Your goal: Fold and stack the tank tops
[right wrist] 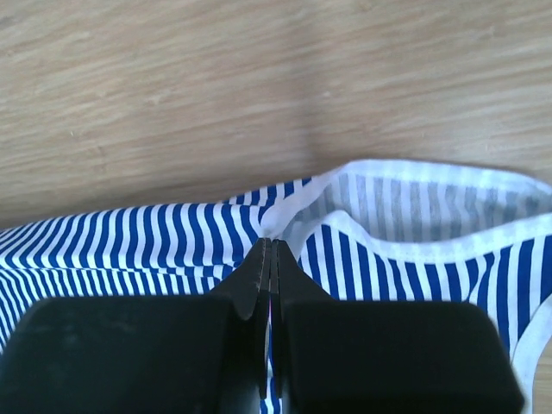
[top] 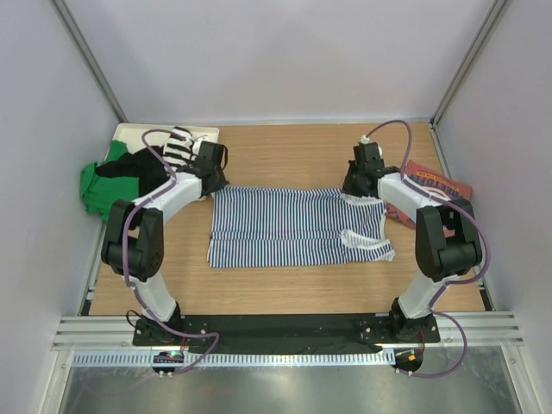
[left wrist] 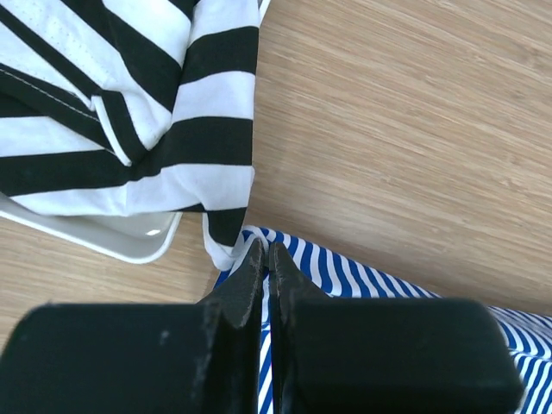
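Fingers [left wrist: 241, 285] of the left gripper [left wrist: 266, 250] are pinched shut on the far left corner of the thin navy-and-white striped tank top [top: 293, 226], spread flat on the wooden table [top: 285, 155]. Its far underarm is clamped by the closed right gripper [right wrist: 269, 246]. Left of it, a white tray [top: 129, 130] is heaped with soft broad-striped black-and-white cloth [top: 179, 145]; right of it, a brick-red top [top: 440, 183] is laid.
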